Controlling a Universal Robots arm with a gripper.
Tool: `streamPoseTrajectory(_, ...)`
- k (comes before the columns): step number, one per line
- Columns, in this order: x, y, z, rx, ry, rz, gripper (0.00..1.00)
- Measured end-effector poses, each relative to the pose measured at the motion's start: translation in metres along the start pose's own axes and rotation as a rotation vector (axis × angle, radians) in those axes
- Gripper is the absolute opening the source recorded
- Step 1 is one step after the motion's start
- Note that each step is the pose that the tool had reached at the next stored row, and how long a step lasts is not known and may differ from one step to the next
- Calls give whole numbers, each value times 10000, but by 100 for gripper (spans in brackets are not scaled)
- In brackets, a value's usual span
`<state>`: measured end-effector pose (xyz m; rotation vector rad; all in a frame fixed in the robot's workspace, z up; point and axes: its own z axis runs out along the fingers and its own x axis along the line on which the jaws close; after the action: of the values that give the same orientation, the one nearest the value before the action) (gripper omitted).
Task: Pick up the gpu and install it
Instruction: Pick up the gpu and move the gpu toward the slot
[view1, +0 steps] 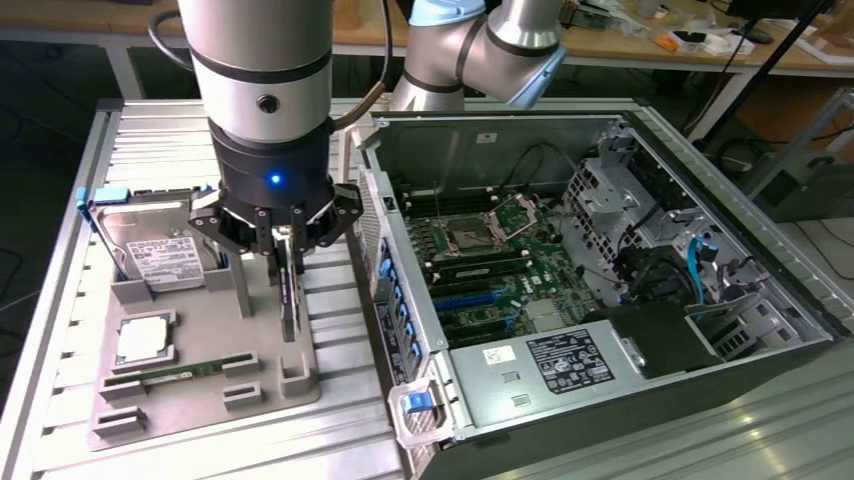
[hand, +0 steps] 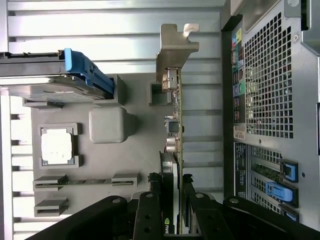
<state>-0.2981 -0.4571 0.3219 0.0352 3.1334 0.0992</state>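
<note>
Gripper (hand: 174, 181) nearest you, jaws clamped on the gpu (hand: 173, 122) | gpu on edge: green board, black cooler, silver end bracket | over grey tray (hand: 140, 160)

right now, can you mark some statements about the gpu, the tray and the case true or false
1. The end effector is closed on the gpu. True.
2. The gpu is installed in the computer case. False: it stands on edge at the grey tray, outside the case.
3. The hard drive sits in the tray. True.
4. The case's side is shut. False: it is open, with the motherboard exposed.
</note>
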Motion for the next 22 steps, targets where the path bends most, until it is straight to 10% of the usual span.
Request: streamPoseTrajectory(22, -1, 7, -110, 0, 0, 0, 27)
